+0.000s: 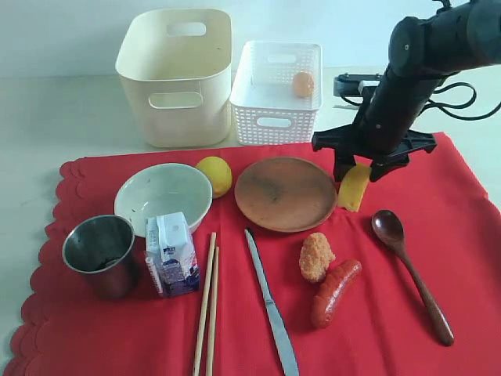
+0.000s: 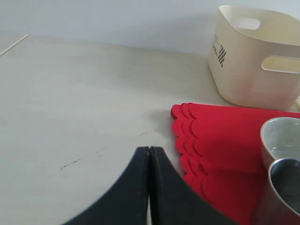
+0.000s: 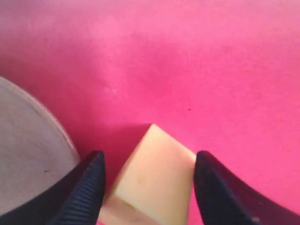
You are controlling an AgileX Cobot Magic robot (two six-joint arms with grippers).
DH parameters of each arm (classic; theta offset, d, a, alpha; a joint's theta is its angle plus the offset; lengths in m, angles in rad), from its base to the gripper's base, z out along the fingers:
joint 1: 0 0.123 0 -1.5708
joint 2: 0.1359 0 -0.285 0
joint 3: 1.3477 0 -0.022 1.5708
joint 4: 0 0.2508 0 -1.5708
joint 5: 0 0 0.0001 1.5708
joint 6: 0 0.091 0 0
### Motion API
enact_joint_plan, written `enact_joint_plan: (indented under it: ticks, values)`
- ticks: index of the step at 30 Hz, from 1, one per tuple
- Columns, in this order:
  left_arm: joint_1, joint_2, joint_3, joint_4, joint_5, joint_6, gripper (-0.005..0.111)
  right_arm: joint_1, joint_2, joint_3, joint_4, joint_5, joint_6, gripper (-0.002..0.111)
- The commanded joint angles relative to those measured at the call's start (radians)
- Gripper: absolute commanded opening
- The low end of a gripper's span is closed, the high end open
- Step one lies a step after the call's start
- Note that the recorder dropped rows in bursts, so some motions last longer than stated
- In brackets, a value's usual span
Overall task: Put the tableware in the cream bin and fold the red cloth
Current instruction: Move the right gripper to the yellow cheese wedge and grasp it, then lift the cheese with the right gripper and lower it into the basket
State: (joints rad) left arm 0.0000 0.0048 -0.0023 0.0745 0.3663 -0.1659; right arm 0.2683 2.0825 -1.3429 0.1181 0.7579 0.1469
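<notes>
Barely begun: leaves bowl [image 1: 163,197], cup [image 1: 100,254], plate [image 1: 286,193], chopsticks [image 1: 207,305], knife [image 1: 270,305] and spoon [image 1: 407,262] on the unfolded red cloth [image 1: 376,329], six o'clock of the cream bin [image 1: 156,125]. Straddles the cheese [image 1: 353,192] with right gripper [image 1: 358,174] spread, not pinching; holds left gripper [image 2: 149,154] clenched, empty.

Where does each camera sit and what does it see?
Exterior: off the arms, looking down across the red cloth to the cream bin; right arm shows.
Left wrist: on the left arm, looking past the shut left gripper at table and steel cup.
Right wrist: on the right arm, looking down past the open right gripper at the cheese.
Exterior and right wrist share the cheese.
</notes>
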Motion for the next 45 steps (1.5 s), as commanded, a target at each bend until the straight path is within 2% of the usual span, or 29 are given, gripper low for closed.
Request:
enact_joint_plan:
  ticks: [1,5,8,10,11,20,25,34,39,45]
  values:
    - [0.001,-0.005,0.002,0.003,-0.010,0.002,0.000,-0.004,-0.022,-0.003,-0.011,-0.010,0.004,0.052]
    - [0.001,-0.005,0.002,0.003,-0.010,0.002,0.000,-0.004,-0.034,-0.003,-0.025,-0.010,0.001,0.050]
    - [0.001,-0.005,0.002,0.003,-0.010,0.002,0.000,-0.004,-0.034,-0.003,-0.028,-0.005,-0.052,0.043]
    - [0.001,-0.005,0.002,0.003,-0.010,0.002,0.000,-0.004,-0.033,-0.003,-0.028,0.005,-0.068,0.035]
    - [0.001,-0.005,0.002,0.003,-0.010,0.002,0.000,-0.004,-0.031,-0.003,-0.028,0.007,-0.068,0.028]
    - [0.001,-0.005,0.002,0.003,-0.010,0.002,0.000,-0.004,-0.035,-0.003,-0.031,-0.022,-0.074,0.000]
    - [0.001,-0.005,0.002,0.003,-0.010,0.002,0.000,-0.004,-0.083,-0.003,-0.069,-0.029,-0.075,0.000]
    - [0.001,-0.005,0.002,0.003,-0.010,0.002,0.000,-0.001,-0.318,-0.003,-0.091,-0.074,-0.113,0.000]
    - [0.001,-0.005,0.002,0.003,-0.010,0.002,0.000,-0.001,-0.352,-0.008,0.050,-0.142,-0.247,0.000]
    - [0.001,-0.005,0.002,0.003,-0.010,0.002,0.000,-0.001,-0.296,-0.138,0.196,-0.159,-0.387,0.000]
